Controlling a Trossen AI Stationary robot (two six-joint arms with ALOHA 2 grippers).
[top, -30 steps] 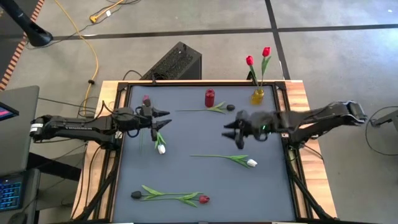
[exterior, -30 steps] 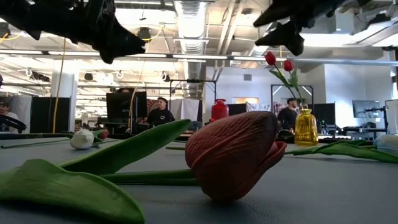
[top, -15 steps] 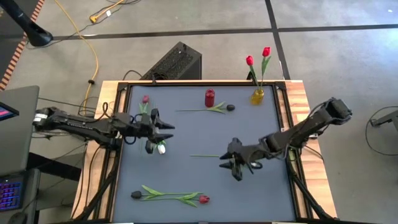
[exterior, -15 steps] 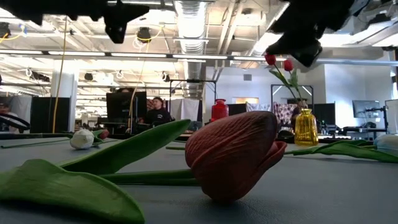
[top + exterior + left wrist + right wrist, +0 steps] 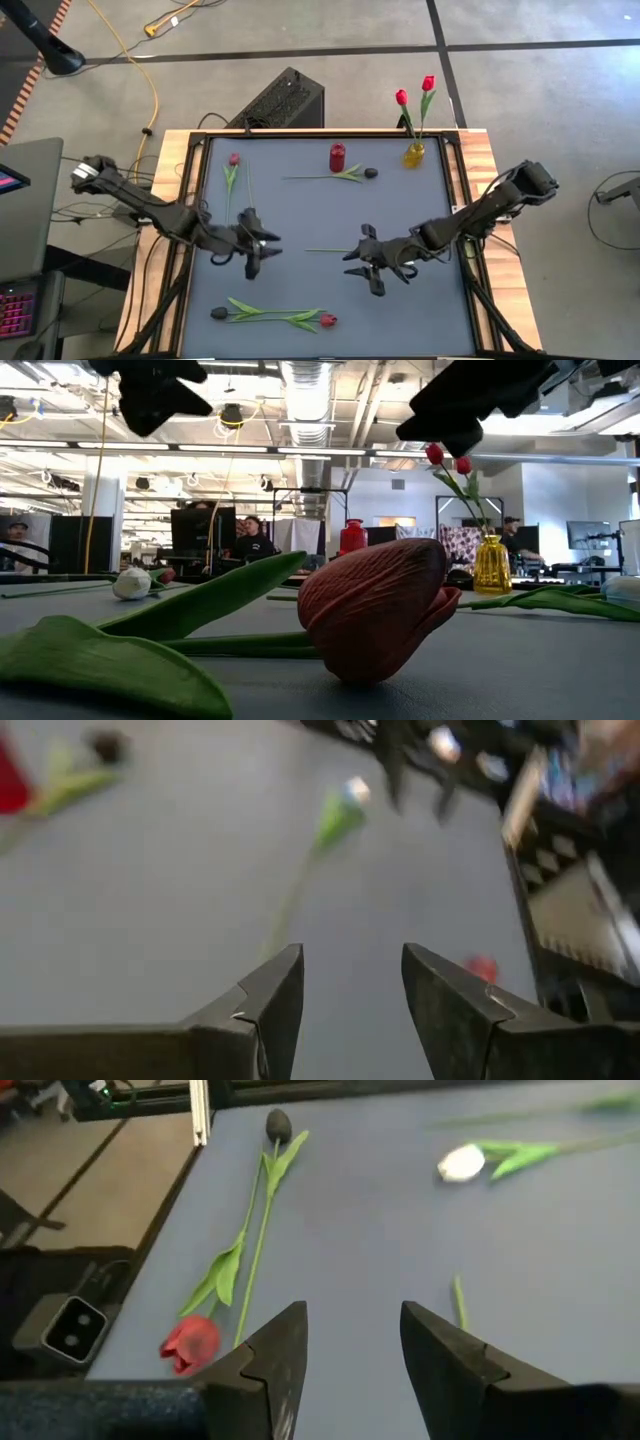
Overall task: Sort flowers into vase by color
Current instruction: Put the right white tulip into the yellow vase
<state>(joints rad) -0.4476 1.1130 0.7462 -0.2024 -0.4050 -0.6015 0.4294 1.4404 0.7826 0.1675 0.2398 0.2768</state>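
High view, middle of the frame: left end effector [image 5: 256, 252] and right end effector [image 5: 362, 264] both spread apart and holding nothing, pointed toward each other well above the table [image 5: 300, 205], with only a thin green stem [image 5: 325, 250] lying between. Could clash fingers if sent for that stem together, or scrape the table and skid off so flat a target. Further risk at lower centre, from a dark tulip [image 5: 218, 313] and a red tulip [image 5: 327, 320] lying stems together: likely to lift as a pair and mix colours in the yellow vase [image 5: 414, 155], upper right, already holding red blooms [image 5: 401, 97].
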